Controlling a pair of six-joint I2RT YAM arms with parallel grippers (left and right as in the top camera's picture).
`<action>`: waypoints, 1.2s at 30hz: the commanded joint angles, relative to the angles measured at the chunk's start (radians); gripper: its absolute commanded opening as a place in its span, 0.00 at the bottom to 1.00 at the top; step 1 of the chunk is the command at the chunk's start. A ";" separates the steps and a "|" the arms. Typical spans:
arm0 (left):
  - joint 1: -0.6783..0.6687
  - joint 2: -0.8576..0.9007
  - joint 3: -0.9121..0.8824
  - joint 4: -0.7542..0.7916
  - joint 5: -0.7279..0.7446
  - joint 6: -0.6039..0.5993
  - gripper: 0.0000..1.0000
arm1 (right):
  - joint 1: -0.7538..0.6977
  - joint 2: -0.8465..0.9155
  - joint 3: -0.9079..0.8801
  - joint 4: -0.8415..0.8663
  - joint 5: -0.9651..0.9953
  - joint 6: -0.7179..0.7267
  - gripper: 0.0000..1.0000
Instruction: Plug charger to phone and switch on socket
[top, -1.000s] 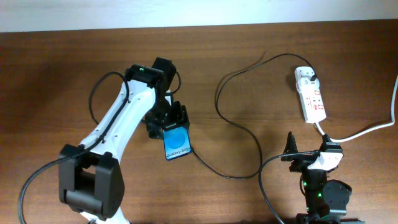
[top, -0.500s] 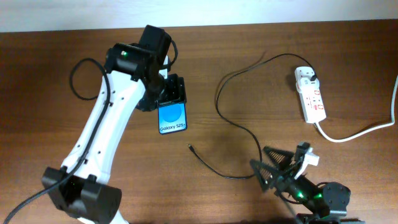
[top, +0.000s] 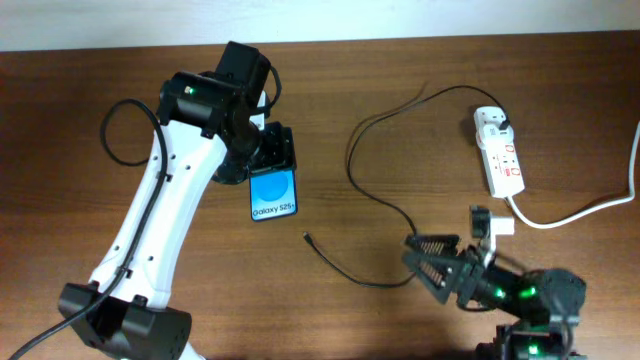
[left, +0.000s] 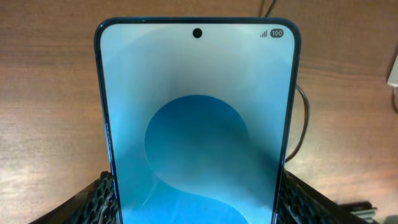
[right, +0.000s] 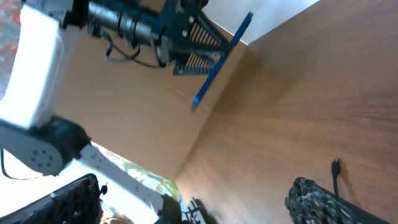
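Observation:
My left gripper (top: 270, 158) is shut on the phone (top: 273, 193) and holds it above the table, blue screen up; the screen fills the left wrist view (left: 196, 124) between both fingers. The charger (top: 375, 195) is a thin black cable looping across the table. Its connector tip (top: 306, 237) lies free just below right of the phone, and it also shows in the right wrist view (right: 335, 167). Its plug sits in the top of the socket (top: 499, 150), a white strip at the right. My right gripper (top: 432, 258) is open and empty, above the table, right of the tip.
The socket's thick white cord (top: 590, 208) runs off the right edge. The left arm (top: 165, 215) spans the left half of the table. The table's far edge (top: 320, 40) is at the top.
The left gripper has lifted the phone away from the connector tip, up and slightly left. The right arm has risen and turned its open gripper toward the left.

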 joint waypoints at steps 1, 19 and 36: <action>0.002 -0.032 0.022 0.013 0.005 -0.078 0.31 | 0.007 0.206 0.119 0.008 0.016 -0.095 0.98; -0.180 -0.032 0.021 0.198 -0.082 -0.465 0.32 | 0.729 0.985 0.156 0.922 1.028 -0.100 0.78; -0.182 -0.032 0.021 0.209 -0.083 -0.465 0.32 | 0.779 0.999 0.161 1.011 1.101 0.124 0.45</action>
